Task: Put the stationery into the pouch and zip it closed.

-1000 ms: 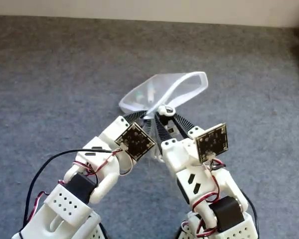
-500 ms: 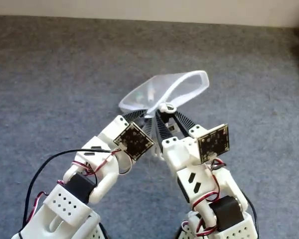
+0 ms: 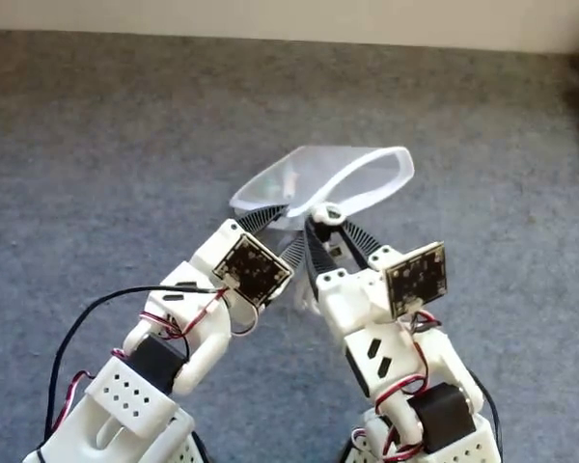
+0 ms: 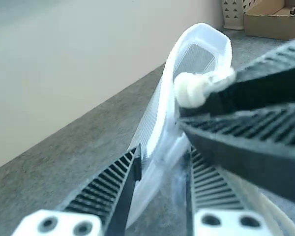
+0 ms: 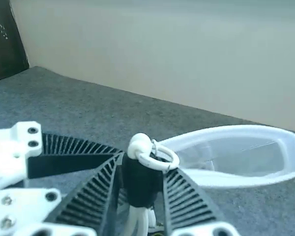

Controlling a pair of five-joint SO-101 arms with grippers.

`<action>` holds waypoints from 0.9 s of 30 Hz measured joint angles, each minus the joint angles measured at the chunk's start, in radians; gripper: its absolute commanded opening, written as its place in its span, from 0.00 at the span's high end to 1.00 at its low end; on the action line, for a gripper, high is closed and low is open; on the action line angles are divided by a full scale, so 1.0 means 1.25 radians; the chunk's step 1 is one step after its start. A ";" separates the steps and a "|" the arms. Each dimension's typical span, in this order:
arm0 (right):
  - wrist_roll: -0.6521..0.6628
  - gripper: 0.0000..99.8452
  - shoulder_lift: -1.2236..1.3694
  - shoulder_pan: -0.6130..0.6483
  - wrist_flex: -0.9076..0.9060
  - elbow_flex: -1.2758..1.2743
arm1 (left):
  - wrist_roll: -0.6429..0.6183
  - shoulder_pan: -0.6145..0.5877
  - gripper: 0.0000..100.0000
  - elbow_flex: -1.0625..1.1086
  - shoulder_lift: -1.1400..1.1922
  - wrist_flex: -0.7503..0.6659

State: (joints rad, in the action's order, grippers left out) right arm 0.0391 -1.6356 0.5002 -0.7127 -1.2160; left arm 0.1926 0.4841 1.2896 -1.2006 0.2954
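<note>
At centre frame held up above the grey counter (image 3: 106, 145): a translucent white pouch (image 3: 352, 178), mouth gaping in a loop toward the upper right. At its lower-left end, the left claw (image 3: 270, 224), part open at the mesh edge. From the left wrist, fabric between ribbed black fingers (image 4: 113, 191). Just beside it, almost touching, the right claw (image 3: 324, 230), clamped tight on the zip pull (image 3: 324, 211), with a white bead and ring poking up above the fingertips. Along the top edge of the frame, a pale wall (image 3: 270, 14).
</note>
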 measured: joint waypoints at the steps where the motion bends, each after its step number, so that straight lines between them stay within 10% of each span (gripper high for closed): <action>1: 0.001 1.00 0.000 0.015 -0.010 0.004 | 0.000 -0.001 0.85 0.000 0.000 0.000; 18: 0.001 1.00 -0.001 0.082 -0.099 0.056 | 0.000 0.002 1.00 0.010 0.001 0.000; 27: 0.001 1.00 0.009 -0.060 0.034 0.026 | 0.044 -0.002 0.99 0.009 0.000 -0.001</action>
State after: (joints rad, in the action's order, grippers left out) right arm 0.0407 -1.6249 0.4250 -0.6697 -1.1838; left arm 0.2478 0.4810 1.3004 -1.2006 0.2938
